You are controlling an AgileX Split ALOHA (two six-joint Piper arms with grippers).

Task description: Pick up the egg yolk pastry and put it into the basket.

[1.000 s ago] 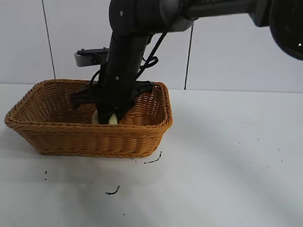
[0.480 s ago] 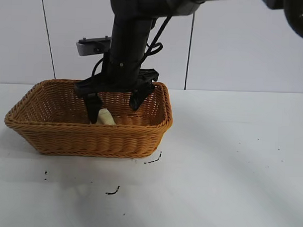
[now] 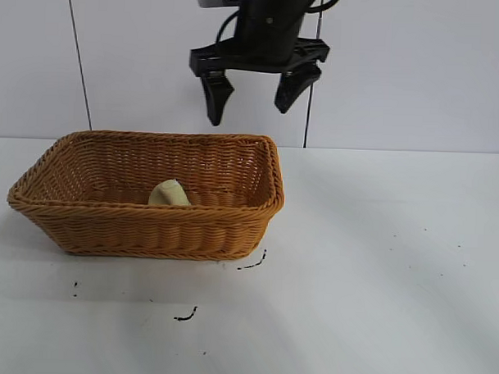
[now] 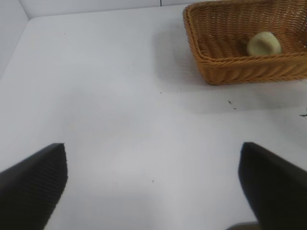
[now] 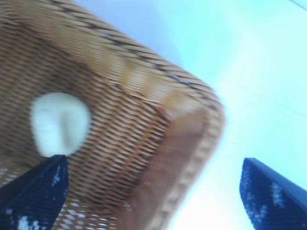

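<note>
resting inside the basket (image 3: 142, 224), the egg yolk pastry (image 3: 170, 193) looks delivered; right tool (image 3: 254, 95) hangs released above, nothing left.

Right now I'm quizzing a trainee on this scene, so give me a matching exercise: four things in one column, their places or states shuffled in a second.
Things:
1. egg yolk pastry
2. basket
3. right claw
4. left claw

States:
A. open, above the basket's back rim
B. lying inside the basket
C. open over bare table, away from the basket
D. standing on the white table

Pairs: 1-B, 2-D, 3-A, 4-C
</note>
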